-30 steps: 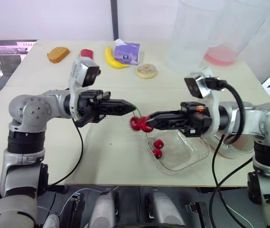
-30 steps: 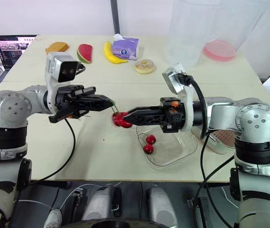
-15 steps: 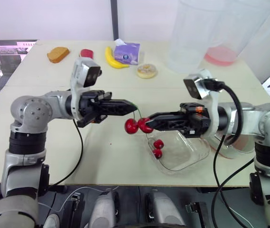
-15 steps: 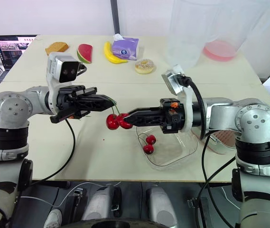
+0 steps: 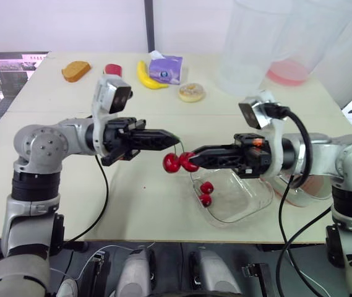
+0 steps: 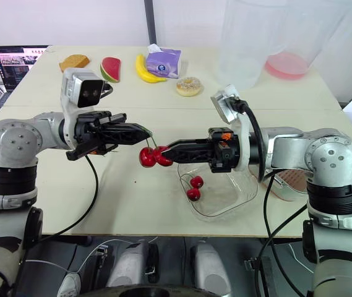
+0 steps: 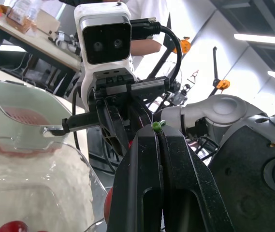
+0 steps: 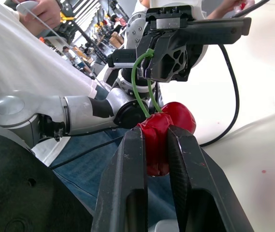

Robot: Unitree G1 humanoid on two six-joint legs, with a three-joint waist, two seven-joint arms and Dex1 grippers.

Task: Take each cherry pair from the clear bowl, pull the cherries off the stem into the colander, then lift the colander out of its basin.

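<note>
Red cherry pair (image 5: 172,163) wider apart than before

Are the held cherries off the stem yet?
No: both cherries hang from the stem in the left gripper; the right gripper pinches one.

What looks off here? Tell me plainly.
The cherry pair, stem pinched by the left hand and one cherry by the right hand, hangs over the table beside the clear bowl, not over the colander. Pulled apart here, cherries would probably drop on the table.
</note>
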